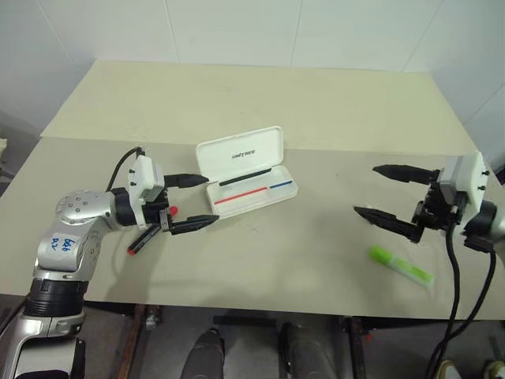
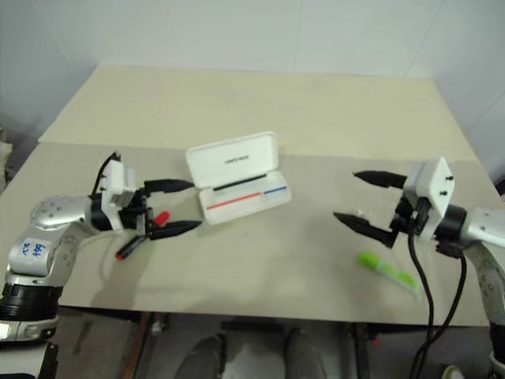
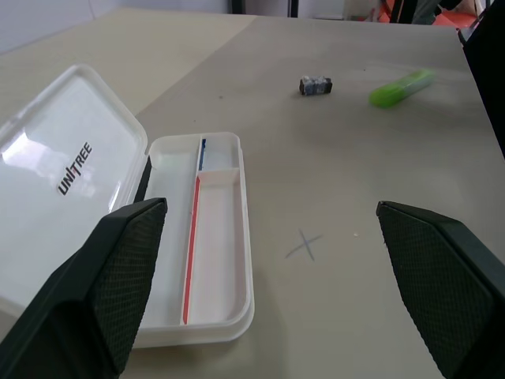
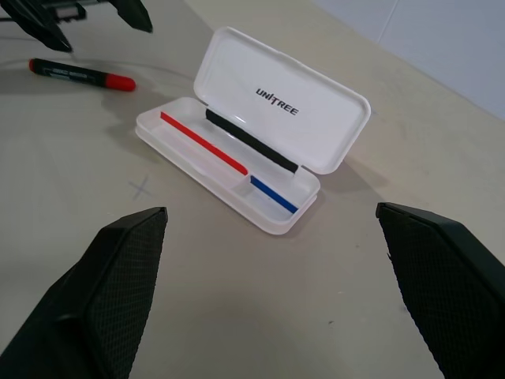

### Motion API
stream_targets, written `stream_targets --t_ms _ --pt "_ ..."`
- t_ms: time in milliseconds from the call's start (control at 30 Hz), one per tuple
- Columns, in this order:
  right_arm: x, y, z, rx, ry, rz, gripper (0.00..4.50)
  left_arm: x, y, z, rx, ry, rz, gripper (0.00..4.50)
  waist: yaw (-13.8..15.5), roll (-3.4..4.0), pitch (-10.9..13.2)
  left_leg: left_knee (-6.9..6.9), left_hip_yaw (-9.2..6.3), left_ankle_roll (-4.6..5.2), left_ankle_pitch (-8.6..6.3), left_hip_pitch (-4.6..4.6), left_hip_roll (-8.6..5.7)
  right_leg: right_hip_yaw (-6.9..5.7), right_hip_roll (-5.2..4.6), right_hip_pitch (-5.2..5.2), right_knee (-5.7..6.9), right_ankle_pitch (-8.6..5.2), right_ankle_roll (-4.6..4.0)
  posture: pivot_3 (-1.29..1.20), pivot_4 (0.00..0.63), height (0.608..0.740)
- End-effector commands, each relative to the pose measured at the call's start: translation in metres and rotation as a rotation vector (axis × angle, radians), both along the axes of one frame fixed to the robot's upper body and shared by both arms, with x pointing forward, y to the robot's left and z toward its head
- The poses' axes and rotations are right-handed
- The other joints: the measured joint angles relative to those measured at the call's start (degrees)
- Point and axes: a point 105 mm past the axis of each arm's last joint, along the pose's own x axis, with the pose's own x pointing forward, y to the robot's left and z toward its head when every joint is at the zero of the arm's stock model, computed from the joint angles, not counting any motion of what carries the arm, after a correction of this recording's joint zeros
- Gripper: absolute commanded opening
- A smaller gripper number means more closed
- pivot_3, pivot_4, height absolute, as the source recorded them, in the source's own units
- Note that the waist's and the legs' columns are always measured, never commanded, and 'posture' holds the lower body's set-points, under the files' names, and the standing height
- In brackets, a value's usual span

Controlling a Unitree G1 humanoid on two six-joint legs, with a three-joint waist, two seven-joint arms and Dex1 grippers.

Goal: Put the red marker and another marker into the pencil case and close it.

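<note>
With the flat white plastic pencil case (image 1: pixel 251 175) lying open mid-surface, the wide-open, empty left gripper (image 1: pixel 188 203) should drop squarely onto the red-capped black marker (image 4: pixel 80 75) beneath it, gripping mid-barrel.

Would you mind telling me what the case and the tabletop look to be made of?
The case looks like hard white plastic with a glossy finish: thin moulded walls, rounded corners and a light reflection on the open lid. The tabletop looks like a smooth matte beige laminate or painted board; with no visible grain and only faint scuffs, I cannot tell which.
</note>
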Motion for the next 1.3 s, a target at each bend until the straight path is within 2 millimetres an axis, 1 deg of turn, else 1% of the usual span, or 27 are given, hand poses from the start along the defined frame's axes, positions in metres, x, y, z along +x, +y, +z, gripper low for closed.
stream_targets --t_ms 33,100,167,267,333,500,533,567,633,700,867,1000,1167,1300 --pt "-0.012 0.002 0.012 -0.01 -0.028 0.027 4.5 0.002 -0.005 0.007 0.019 -0.061 -0.031 4.47 0.0 0.0 0.0 0.01 0.0 0.0 0.0 0.01 0.0 0.0 0.0 0.0 0.01 0.0 0.0 0.0 0.15 0.74" --pt "-0.016 0.001 0.007 -0.029 -0.011 0.029 4.5 0.006 -0.007 0.007 0.011 -0.07 -0.029 4.47 0.0 0.0 0.0 0.01 0.0 0.0 0.0 0.02 0.01 0.0 0.01 0.0 0.03 0.0 0.0 0.0 0.15 0.74" --pt "-0.016 0.002 0.006 -0.022 -0.013 0.019 4.5 0.009 -0.009 0.002 0.007 -0.067 -0.026 4.47 0.1 0.0 0.0 0.04 0.0 0.0 0.0 0.02 0.0 0.0 0.01 0.01 0.04 0.0 0.0 0.0 0.15 0.74" --pt "-0.016 0.007 0.005 -0.017 -0.009 0.028 4.5 0.009 -0.012 -0.001 0.017 -0.068 -0.033 4.47 -0.1 0.0 0.0 0.08 0.02 0.0 0.0 0.01 0.0 0.02 0.0 0.01 0.03 0.0 0.0 0.0 0.15 0.74" --pt "-0.014 0.009 0.005 -0.021 -0.003 0.04 4.5 0.009 -0.016 -0.001 0.019 -0.071 -0.035 4.47 0.0 0.0 0.0 0.07 0.02 0.0 0.0 0.02 0.01 0.01 0.0 0.01 0.04 0.01 0.01 0.0 0.15 0.74" --pt "-0.008 0.014 0.002 -0.027 -0.011 0.058 4.5 0.011 -0.017 -0.002 0.025 -0.084 -0.015 4.47 0.0 0.0 0.0 0.07 0.02 0.0 0.0 0.02 0.0 0.01 0.0 0.01 0.04 0.11 0.2 0.0 0.15 0.74" --pt "-0.007 0.017 0.003 -0.024 -0.013 0.064 4.5 0.011 -0.014 -0.002 0.026 -0.085 -0.009 4.06 0.0 0.0 0.0 0.07 0.02 0.0 0.0 0.02 0.01 0.01 0.0 0.01 0.05 0.11 0.21 0.0 0.15 0.74" --pt "-0.006 0.019 0.004 -0.015 -0.02 0.073 4.5 0.012 -0.017 -0.006 0.059 -0.08 -0.013 3.88 0.0 0.0 0.0 0.07 0.02 0.0 0.0 0.02 0.0 0.01 0.0 0.01 0.04 0.12 0.22 0.0 0.15 0.74" --pt "-0.004 0.027 0.004 -0.006 -0.032 0.091 4.5 0.012 -0.015 -0.014 0.112 -0.071 -0.01 3.25 0.0 0.0 0.0 0.07 0.02 0.0 0.0 0.01 0.0 0.01 0.0 0.01 0.03 0.15 0.29 0.0 0.15 0.74" --pt "-0.002 0.029 0.003 0.0 -0.042 0.102 4.5 0.016 -0.017 -0.021 0.135 -0.048 0.021 3.25 0.0 0.0 0.0 0.06 0.02 -0.01 0.0 0.02 0.0 0.01 0.0 0.01 0.04 0.16 0.29 0.0 0.15 0.74" --pt "-0.002 0.047 0.005 0.018 -0.071 0.133 4.5 0.014 -0.016 -0.037 0.182 -0.008 0.013 3.25 -0.1 0.0 0.0 0.05 0.02 0.0 0.0 0.01 0.0 0.01 0.01 0.01 0.04 0.17 0.32 0.0 0.15 0.74" --pt "-0.004 0.061 0.005 0.057 -0.099 0.154 4.5 0.023 -0.024 -0.046 0.228 0.011 0.032 3.25 0.0 0.0 0.0 0.05 0.01 0.0 0.0 0.02 0.01 0.01 0.01 0.0 0.08 0.17 0.33 0.0 0.15 0.74" --pt "-0.007 0.072 0.008 0.089 -0.127 0.162 4.5 0.032 -0.033 -0.052 0.251 0.024 0.034 3.25 0.2 0.0 0.0 0.08 0.01 -0.01 0.01 0.01 0.0 0.01 0.01 0.0 0.09 0.2 0.37 0.0 0.15 0.74" --pt "-0.009 0.077 0.011 0.101 -0.141 0.162 4.5 0.036 -0.036 -0.055 0.267 0.032 0.035 3.25 0.1 0.0 0.0 0.06 0.01 -0.01 0.0 0.01 0.0 0.01 0.01 0.0 0.08 0.2 0.37 0.0 0.15 0.74"
